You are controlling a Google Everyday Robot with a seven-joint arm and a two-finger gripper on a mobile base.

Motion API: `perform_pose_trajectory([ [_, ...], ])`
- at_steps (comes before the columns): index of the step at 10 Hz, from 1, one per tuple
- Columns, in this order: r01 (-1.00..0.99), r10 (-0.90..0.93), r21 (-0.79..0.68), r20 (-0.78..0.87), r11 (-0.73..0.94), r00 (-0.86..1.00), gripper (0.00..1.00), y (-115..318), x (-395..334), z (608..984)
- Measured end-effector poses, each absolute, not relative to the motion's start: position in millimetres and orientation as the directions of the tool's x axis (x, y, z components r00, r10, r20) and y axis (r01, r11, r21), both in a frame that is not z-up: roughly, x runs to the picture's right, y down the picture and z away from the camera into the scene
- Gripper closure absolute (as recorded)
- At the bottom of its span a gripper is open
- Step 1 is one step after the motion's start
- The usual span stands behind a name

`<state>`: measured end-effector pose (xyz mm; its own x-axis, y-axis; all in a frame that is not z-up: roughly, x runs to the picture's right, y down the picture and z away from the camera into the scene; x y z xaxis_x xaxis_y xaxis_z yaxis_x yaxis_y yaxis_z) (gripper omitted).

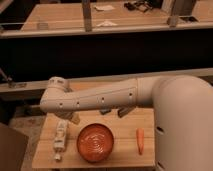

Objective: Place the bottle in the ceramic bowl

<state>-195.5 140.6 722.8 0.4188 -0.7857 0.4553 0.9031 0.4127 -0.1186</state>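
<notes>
Glossy bowl (95, 143), matt wood table (126, 131) (hand (69, 118) near plastic bottle (60, 136)).

My wooden table (120, 131) carries the bottle (60, 136) at left near my gripper (70, 118), the ceramic bowl (95, 143) at its near middle, and a carrot (140, 141) at right.

On table (122, 127): bottle (60, 136) at ceramic bowl's (95, 143) nine o'clock, carrot (140, 140) at three o'clock, gripper (68, 118) at ten o'clock by bottle's far end.
</notes>
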Motion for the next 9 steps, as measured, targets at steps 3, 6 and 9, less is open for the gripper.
perform_pose_trajectory([
  [3,0.912,-0.791,-0.104,0.466,0.396,0.396,0.33,148.3,-202.1,728.5],
  [6,0.92,-0.796,-0.091,0.475,0.381,0.376,0.33,155.7,-206.2,732.7],
  [9,0.928,-0.801,-0.074,0.483,0.364,0.353,0.33,164.5,-210.1,737.1],
])
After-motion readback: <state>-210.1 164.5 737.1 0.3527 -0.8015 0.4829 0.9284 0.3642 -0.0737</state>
